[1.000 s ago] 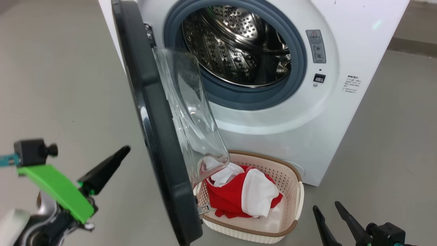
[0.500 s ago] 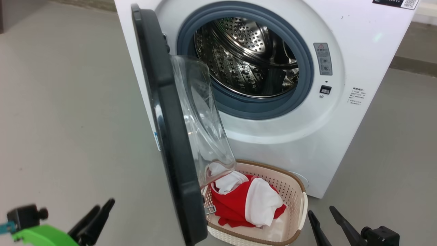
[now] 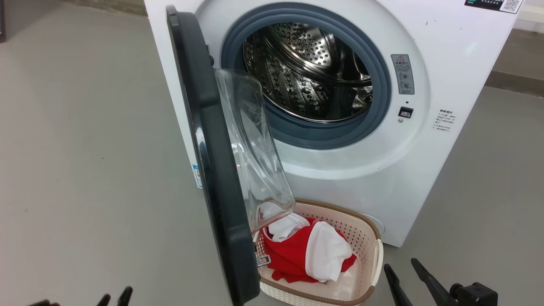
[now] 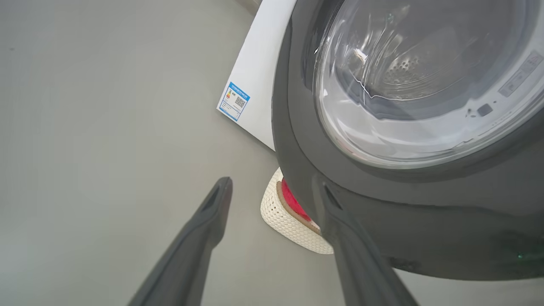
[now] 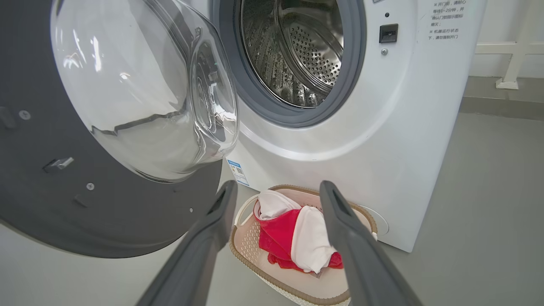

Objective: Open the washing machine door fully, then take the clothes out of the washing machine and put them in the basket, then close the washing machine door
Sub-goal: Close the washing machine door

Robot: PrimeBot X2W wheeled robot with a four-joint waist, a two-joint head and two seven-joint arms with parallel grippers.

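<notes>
Red and white soft clothes [image 3: 297, 255] lie in the cream holey plastic basket [image 3: 361, 231]; the dark left gripper [image 4: 274, 185] and dark right gripper [image 5: 276, 185] are spread wide, empty.

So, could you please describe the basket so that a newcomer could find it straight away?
Find the white washing machine with its black-rimmed door swung open. On the grey floor at its foot, beside the door's lower edge, sits the basket. Unlike the smooth machine, it is a low cream perforated oval with a brown rim, holding red and white clothes.
</notes>
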